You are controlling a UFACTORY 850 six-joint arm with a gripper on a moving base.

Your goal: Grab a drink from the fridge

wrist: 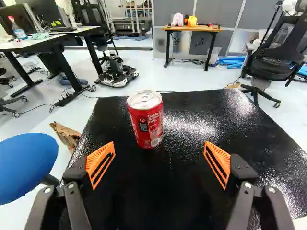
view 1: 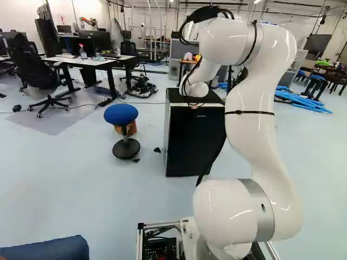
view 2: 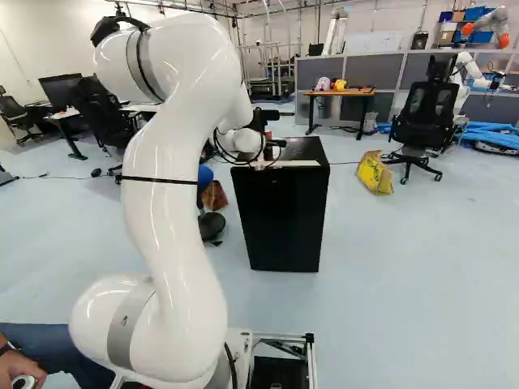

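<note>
In the right base view my gripper is small and partly hidden, low over the top of the black fridge. The wrist view shows the gripper open, its orange-padded fingers wide apart with nothing held between them. A red drink can stands upright on the black fridge top, just ahead of the fingertips and nearer one finger than the other. The same fridge stands on the floor in the left base view, its front looking closed.
A blue-topped stool is beside the fridge. Farther back are desks, an orange-topped table and an office chair. A yellow bag lies on the floor, and another robot stands behind. A person's hand shows near the base.
</note>
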